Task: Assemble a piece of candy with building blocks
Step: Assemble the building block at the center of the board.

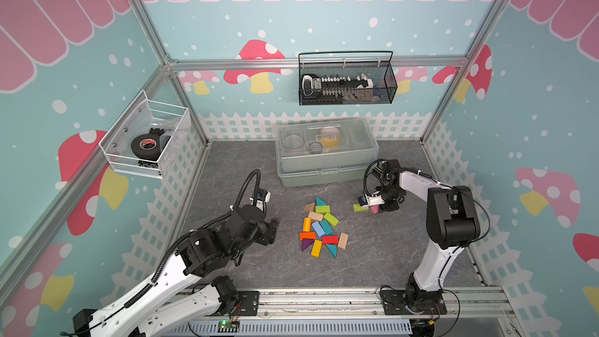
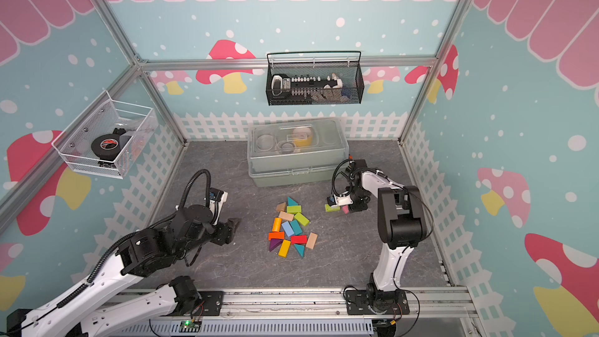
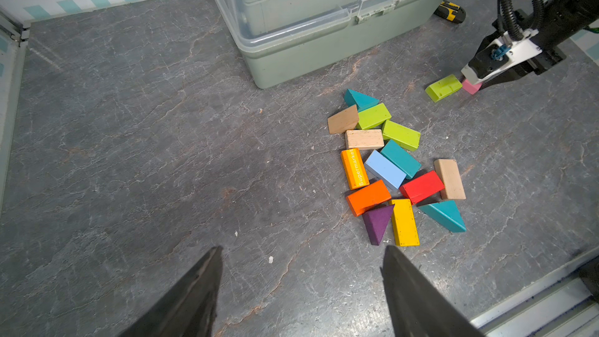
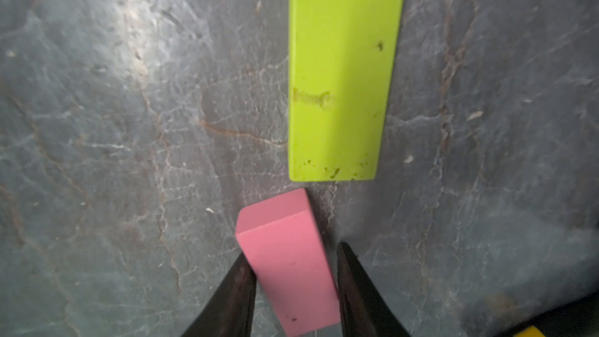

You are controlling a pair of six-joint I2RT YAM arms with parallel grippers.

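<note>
Both right tool (image 4: 291,251) jaws are closing around pink block (image 4: 287,264).

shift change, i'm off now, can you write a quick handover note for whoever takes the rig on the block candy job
Left gripper: open, empty, hovering short of the pile.
Right gripper: jaws closing on the pink block, low at the table.
Blocks: a lime green bar lies flat, apart from the others. The pink block sits just off one short end of it, skewed, with a small gap. The rest lie in a loose pile mid-table.
Done: green bar set apart, likely as the candy's body; pink piece brought to one end.
Left: seat the pink block against the bar, then probably add a piece at the other end.
</note>
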